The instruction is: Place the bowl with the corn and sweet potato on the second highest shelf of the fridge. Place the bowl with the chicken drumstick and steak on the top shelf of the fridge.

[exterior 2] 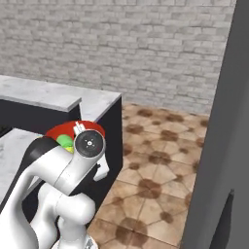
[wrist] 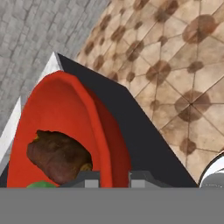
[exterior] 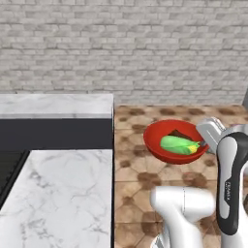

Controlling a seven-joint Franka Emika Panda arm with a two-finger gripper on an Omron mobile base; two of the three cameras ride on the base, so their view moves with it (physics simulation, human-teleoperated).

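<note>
The bowl with the corn and sweet potato is held off the counter, above the tiled floor, pinched at its rim by the gripper. The corn lies at 6 o'clock in the bowl, the sweet potato behind it. Step in hand, as judged: carrying to the fridge, seen at 3 o'clock in the right base view. Next, the bowl must be kept level and swung toward the second highest shelf.

A pale grey brick wall runs across the back. Below it spreads a brown patterned tile floor. On the left sits the white marble desk with its dark front panel, evenly lit.
</note>
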